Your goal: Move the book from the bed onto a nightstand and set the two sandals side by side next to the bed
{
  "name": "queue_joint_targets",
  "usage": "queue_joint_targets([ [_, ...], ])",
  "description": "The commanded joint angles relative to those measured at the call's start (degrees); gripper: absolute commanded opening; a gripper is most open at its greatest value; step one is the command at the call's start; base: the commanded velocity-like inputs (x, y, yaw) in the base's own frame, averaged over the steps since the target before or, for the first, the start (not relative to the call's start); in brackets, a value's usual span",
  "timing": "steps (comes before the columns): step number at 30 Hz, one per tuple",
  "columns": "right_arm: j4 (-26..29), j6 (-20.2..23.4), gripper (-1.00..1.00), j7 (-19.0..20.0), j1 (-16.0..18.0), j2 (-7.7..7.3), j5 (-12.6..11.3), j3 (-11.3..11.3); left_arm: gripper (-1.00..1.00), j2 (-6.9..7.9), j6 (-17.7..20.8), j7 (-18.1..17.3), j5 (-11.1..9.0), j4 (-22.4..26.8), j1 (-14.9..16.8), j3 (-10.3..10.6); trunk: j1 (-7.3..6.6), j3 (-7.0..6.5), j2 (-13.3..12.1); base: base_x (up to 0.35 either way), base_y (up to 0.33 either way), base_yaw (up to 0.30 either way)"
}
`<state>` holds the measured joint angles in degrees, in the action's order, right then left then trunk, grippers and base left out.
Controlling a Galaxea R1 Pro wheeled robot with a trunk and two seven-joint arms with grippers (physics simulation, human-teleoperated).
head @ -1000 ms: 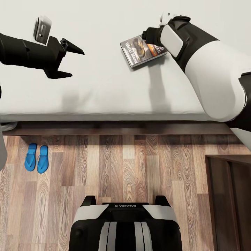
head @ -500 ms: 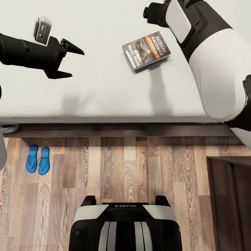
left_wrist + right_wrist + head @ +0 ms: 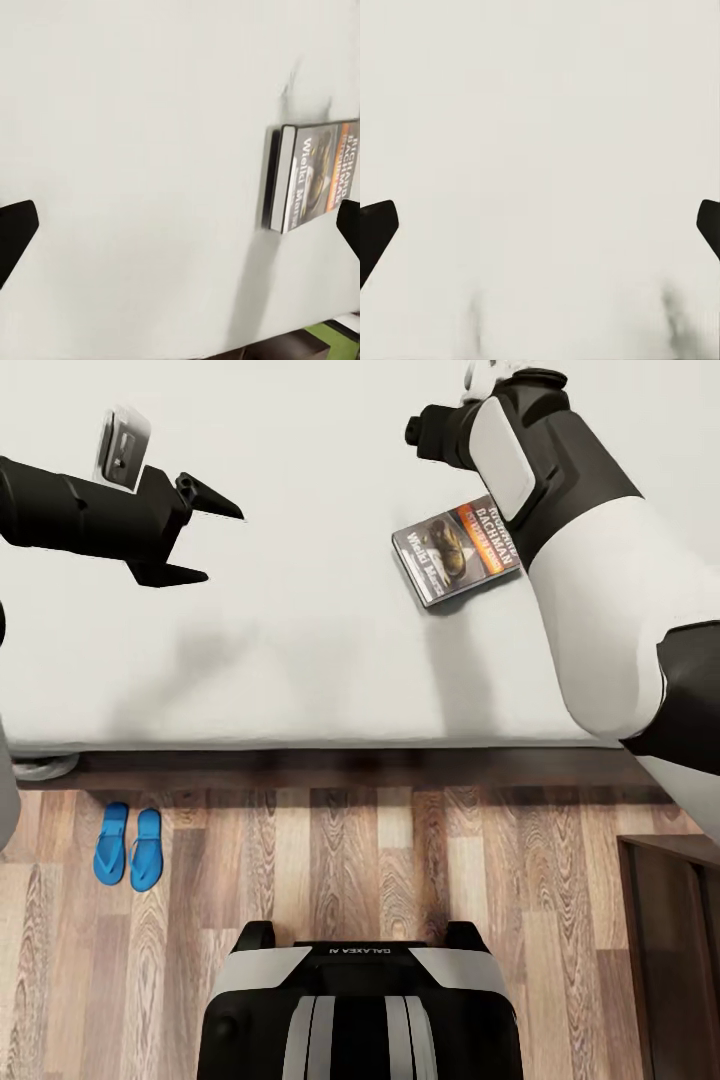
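A pale grey-white mattress of the bed [image 3: 300, 630] spans the upper half of the head view, smooth apart from faint shadows. Below it runs the bed's dark brown wooden frame [image 3: 330, 768], and beneath that a wood-plank floor [image 3: 380, 880] in mixed brown tones.

The book [image 3: 457, 552] lies flat on the mattress toward the right, cover up, tilted, with white lettering and an orange band. The right arm's white and black forearm overlaps its upper right corner from above. In the left wrist view the book [image 3: 311, 176] shows with its front cover facing the camera, alone on bare mattress.

The two sandals [image 3: 129, 846], bright blue, lie side by side on the floor at lower left, just below the bed frame.

The left tool [image 3: 203, 540] hovers over the mattress at upper left, its two dark fingers spread apart and holding nothing. The right tool [image 3: 425, 435] sits at the top above the book; in the right wrist view its fingertips [image 3: 376, 229] stand wide apart over plain mattress.

A dark brown cabinet corner [image 3: 675, 940] shows at lower right. The robot's base [image 3: 360, 1010] fills the bottom centre.
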<state>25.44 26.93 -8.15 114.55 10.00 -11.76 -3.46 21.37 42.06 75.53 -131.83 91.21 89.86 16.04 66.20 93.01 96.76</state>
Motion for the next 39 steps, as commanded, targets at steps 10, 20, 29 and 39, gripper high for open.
queue_joint_targets([
  [10, 9.68, 10.67, 1.0, -0.39, -2.23, 0.0, -0.81, 0.23, 1.0, 0.07, 0.76, 0.52, -0.26, 0.08, 0.05, 0.38, 0.03, -0.18, 0.01, 0.143, 0.122, -0.058],
  [20, 43.38, 31.56, 1.0, -0.48, -12.13, 0.0, -0.72, 0.56, 1.0, 0.22, 1.83, 0.62, -0.29, 0.81, 0.05, 0.4, 0.03, -0.87, 0.01, 0.023, 0.02, -0.139],
  [29, 61.21, 33.07, 1.0, -0.54, -17.34, 0.0, -0.42, 0.23, 1.0, 0.49, 3.63, -2.61, -0.43, 0.97, 0.0, 0.37, 0.03, -1.59, 0.01, 0.003, 0.002, -0.152],
  [39, 64.25, 33.07, 1.0, -0.55, -19.5, 0.0, -0.47, 0.23, 1.0, 0.83, 4.97, -5.26, -0.35, 0.98, -2.38, 0.13, 0.03, -2.4, 0.01, 0.0, 0.0, -0.155],
])
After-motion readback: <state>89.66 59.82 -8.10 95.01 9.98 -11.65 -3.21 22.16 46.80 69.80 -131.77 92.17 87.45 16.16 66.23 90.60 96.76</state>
